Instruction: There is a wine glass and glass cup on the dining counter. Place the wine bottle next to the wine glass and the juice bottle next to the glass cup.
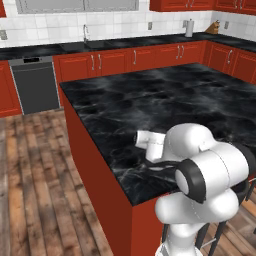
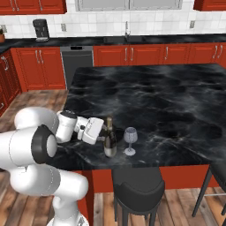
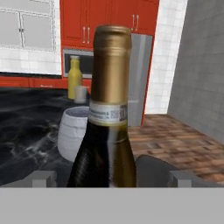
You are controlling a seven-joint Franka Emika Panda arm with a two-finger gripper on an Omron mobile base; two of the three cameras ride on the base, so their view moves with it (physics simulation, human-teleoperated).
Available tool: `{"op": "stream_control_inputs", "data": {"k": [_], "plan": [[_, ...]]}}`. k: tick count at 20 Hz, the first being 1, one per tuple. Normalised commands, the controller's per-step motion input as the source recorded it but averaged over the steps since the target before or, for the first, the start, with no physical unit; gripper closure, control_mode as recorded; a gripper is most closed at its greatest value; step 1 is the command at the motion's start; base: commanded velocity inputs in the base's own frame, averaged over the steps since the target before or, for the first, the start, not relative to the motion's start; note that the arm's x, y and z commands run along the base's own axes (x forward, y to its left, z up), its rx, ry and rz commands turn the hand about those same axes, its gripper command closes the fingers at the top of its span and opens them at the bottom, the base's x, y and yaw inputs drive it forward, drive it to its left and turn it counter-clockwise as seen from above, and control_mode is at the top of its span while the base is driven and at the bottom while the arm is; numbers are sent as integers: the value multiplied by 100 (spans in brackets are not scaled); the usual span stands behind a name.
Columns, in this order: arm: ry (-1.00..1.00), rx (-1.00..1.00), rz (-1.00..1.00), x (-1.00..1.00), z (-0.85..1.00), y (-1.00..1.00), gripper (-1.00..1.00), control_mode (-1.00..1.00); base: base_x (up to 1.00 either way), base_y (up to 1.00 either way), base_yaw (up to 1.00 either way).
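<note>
Black marble dining counter point(image 2: 176, 101): wine bottle point(image 2: 109, 139) stands upright, wine glass point(image 2: 130, 137) at 3 o'clock. Gripper point(image 2: 102, 130) fingertips are open on either side of the wine bottle; it is not gripped.

The dining counter point(image 2: 176, 110) has a black top veined in white over a plain red base. On it the wine bottle point(image 2: 110, 140) is dark olive green with a gold foil neck and a pale band below the foil. At its 3 o'clock the wine glass point(image 2: 130, 140) is clear. In the hand view, a yellow juice bottle point(image 3: 75, 78) stands at the wine bottle's 10 o'clock, beside a pale glass cup point(image 3: 80, 94).
</note>
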Motion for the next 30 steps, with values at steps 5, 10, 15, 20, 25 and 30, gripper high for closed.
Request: {"op": "stream_control_inputs", "data": {"k": [5, 10, 15, 20, 25, 30], "plan": [[0, 0, 7, -1, 0, 26, -100, -100, 0, 0, 0], [5, 7, 16, -5, 10, 22, -100, -100, 0, 0, 0], [12, 16, 29, -20, 20, 10, -100, -100, 0, 0, 0], [10, 12, 31, -30, 17, 9, -100, -100, 0, 0, 0], [3, 17, 25, -43, 12, 11, -100, -100, 0, 0, 0], [5, 20, 23, -41, 11, 13, -100, -100, 0, 0, 0]]}}
